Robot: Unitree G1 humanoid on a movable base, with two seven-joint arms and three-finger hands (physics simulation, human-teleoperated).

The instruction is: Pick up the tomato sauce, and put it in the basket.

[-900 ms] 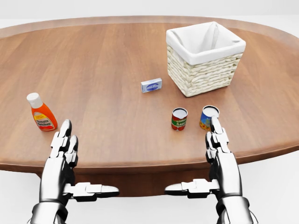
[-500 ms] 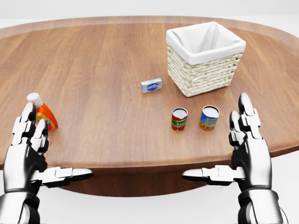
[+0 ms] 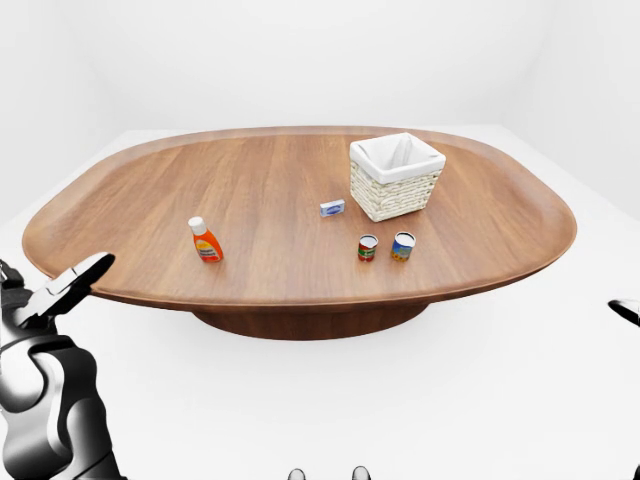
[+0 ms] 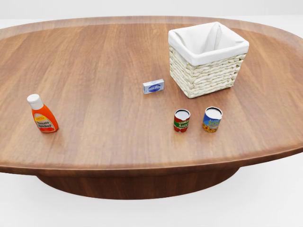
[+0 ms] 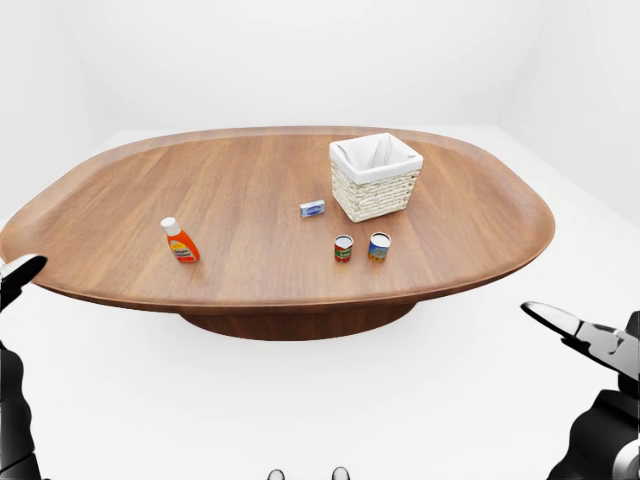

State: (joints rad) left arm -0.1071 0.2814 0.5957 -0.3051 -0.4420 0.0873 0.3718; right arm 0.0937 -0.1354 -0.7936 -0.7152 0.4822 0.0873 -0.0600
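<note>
Head view: oval brown wooden desk point(image 4: 104, 61) fills the picture; neither hand shows here.
Tomato sauce: small red and green can with a pale lid point(image 4: 181, 120), upright on the desk, below the basket in this view, not held.
Basket: square woven wicker basket with white cloth lining point(image 4: 207, 59), upright near the top right of the head view, well apart from the can.
Blue can: small blue and yellow can point(image 4: 212, 119), upright just right of the red can, apart from it.
Bottle: orange squeeze bottle with white cap point(image 4: 42, 114), upright at the desk's left side.
Box: small flat blue and white box point(image 4: 153, 86), lying left of the basket.
Left hand: silver three-finger hand point(image 3: 45, 300), at the left-eye view's left edge, off the desk, fingers spread, holding nothing.
Right hand: silver and black hand point(image 5: 590, 345), at the right-eye view's lower right, off the desk, fingers extended, grasping nothing.
</note>
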